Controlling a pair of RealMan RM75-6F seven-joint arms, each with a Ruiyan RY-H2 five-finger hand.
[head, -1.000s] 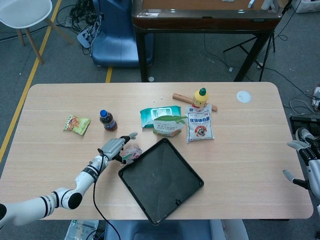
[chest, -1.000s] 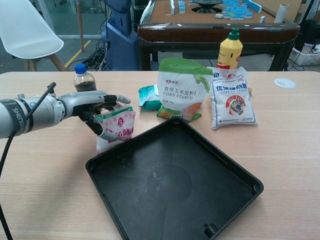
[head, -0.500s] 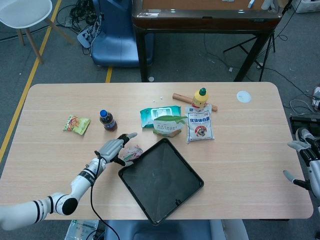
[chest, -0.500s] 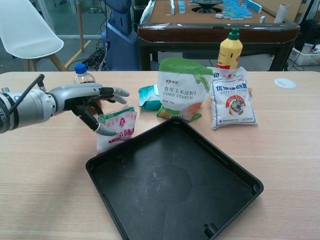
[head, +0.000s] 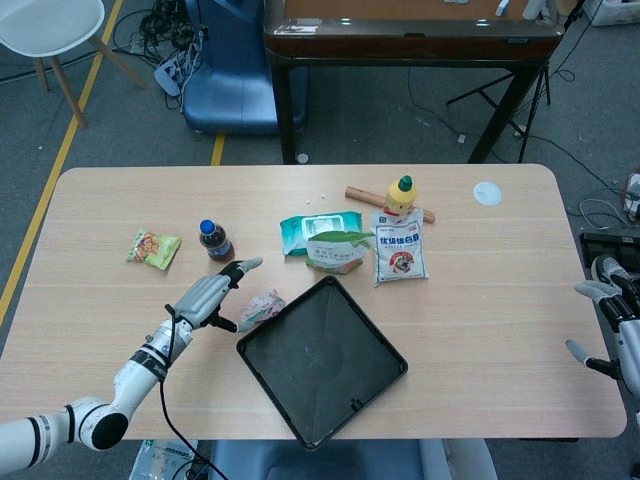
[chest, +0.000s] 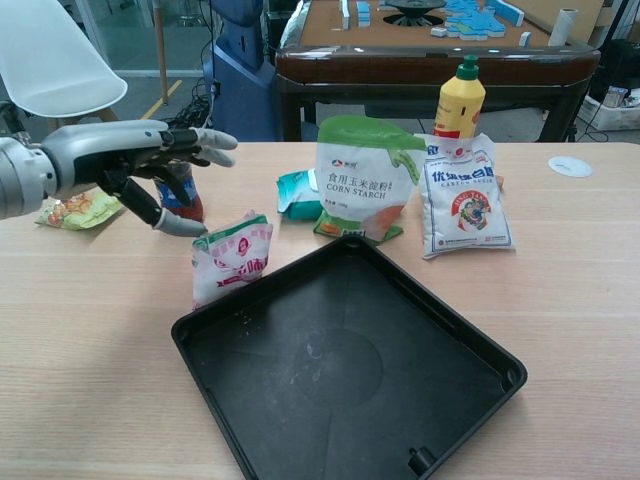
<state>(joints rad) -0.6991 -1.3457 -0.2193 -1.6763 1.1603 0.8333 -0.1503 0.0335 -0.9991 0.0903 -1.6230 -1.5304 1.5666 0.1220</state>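
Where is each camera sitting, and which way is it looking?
Head view: sits high up, looks steeply down on the whole table and the floor beyond; shows the left hand with its arm, and the right hand at the right edge.
Chest view: sits low at the table's near edge, looks slantingly down across it toward the far furniture; only the left hand shows.
Shared: the left hand, black tray, pink packet, cola bottle, corn starch bag and yellow bottle.

On the wooden surface (head: 480, 290), the small pink-and-white pouch (chest: 231, 258) stands just left of the square black plastic tray (chest: 350, 370). Behind it stands the dark blue-capped bottle (head: 215, 241), with the left robot hand (chest: 130, 165) raised between them.
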